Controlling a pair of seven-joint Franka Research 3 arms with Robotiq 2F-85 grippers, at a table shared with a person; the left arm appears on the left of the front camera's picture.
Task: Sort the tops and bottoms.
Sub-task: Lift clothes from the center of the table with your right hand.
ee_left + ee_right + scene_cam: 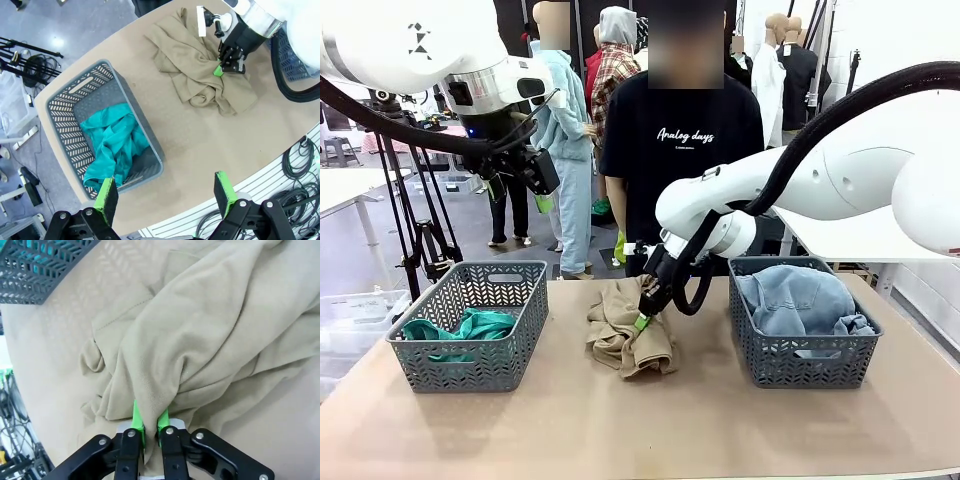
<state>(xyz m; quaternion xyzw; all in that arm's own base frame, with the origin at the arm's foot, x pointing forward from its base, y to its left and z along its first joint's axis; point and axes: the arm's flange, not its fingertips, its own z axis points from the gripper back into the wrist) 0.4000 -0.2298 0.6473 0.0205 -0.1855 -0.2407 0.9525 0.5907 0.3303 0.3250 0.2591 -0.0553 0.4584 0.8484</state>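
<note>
A crumpled tan-beige top [625,330] [200,70] [210,330] lies on the table between two baskets. My right gripper [642,322] [218,69] [148,427] is shut on a fold of this top, pinching the cloth between its green pads. A teal-green top [460,328] [112,142] lies in the left grey basket [510,365] [70,95]. Pale blue denim bottoms [795,298] fill the right grey basket [805,362]. My left gripper [520,180] [165,192] hangs open high above the left basket, holding nothing.
A person in a black printed T-shirt [680,150] stands at the far side of the table. A tripod [420,230] stands beyond the left basket. Bare tabletop [640,430] stretches along the near edge.
</note>
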